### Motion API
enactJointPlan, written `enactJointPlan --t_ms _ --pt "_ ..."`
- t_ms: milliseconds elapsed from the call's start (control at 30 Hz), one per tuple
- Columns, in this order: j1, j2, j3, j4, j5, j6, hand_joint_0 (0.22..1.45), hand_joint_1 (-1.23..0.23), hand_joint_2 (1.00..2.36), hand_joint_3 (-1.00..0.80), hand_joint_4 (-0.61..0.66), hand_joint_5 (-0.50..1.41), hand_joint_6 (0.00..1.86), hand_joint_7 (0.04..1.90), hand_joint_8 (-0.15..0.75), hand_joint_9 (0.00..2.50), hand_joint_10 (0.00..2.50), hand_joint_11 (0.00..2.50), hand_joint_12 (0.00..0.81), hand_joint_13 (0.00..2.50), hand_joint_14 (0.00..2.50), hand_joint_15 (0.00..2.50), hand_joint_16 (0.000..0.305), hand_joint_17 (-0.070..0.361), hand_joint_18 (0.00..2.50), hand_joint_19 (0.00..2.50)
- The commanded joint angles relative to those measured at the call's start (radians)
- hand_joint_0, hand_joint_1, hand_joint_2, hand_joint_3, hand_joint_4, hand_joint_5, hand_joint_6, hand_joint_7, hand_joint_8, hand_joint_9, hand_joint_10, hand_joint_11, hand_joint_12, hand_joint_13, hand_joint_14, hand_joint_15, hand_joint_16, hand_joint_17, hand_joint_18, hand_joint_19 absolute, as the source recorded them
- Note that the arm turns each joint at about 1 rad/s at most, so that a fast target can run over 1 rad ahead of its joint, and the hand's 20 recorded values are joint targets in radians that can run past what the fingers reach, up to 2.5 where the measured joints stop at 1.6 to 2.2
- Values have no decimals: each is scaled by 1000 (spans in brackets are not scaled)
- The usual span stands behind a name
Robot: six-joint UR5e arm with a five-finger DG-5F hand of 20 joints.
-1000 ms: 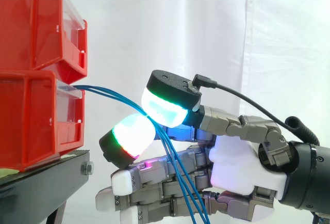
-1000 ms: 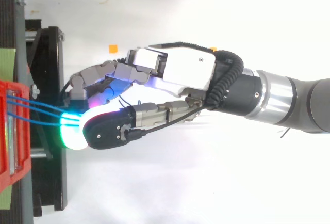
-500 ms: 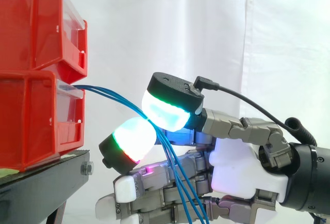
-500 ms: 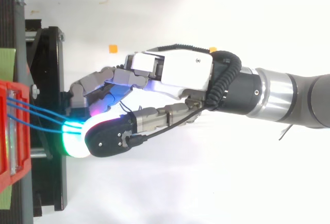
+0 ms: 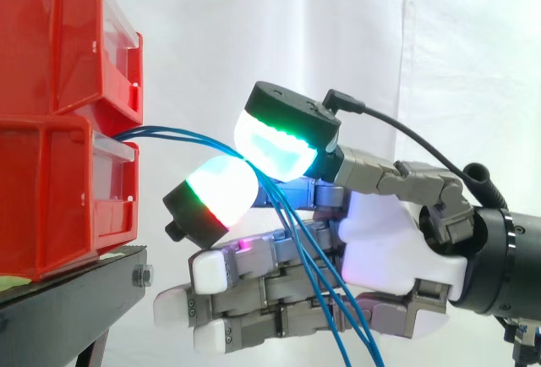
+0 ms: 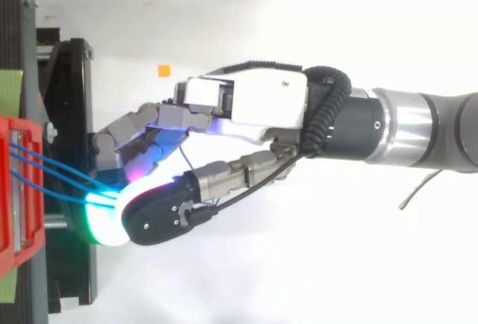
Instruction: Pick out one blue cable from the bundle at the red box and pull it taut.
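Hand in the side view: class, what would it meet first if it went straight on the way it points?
Probably the lower red bin, where the blue cables emerge; the lowest fingers of the hand might reach the black stand instead.

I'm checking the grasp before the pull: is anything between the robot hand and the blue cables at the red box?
Nothing visible is in between. The robot hand pinches the blue cables between two glowing pads, just off the red box. Several strands seem to run into that pinch, not one.
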Motion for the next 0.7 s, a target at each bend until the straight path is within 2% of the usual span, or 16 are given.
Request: enactJointPlan --t_ms 0,133,233,400,667 --pt "-4 16 1 -34 -4 -1 597 -648 1030 -185 165 -194 790 1066 286 811 20 517 325 602 10 255 49 110 427 461" --pt "-9 30 1 -80 -6 -1 597 -652 1027 -218 163 -194 791 1072 283 811 20 528 325 609 10 253 49 110 435 451" --pt "-9 35 1 -91 -10 -1 598 -652 1027 -231 144 -194 791 1077 284 811 18 536 324 611 10 253 49 110 436 449" --pt "-9 35 1 -92 -12 2 597 -649 1025 -255 123 -196 794 1072 281 811 18 541 324 609 11 256 49 109 435 459" --pt "-9 35 2 -92 -12 0 553 -588 1013 -383 158 -179 793 1089 288 838 20 520 331 615 10 255 50 112 439 471"
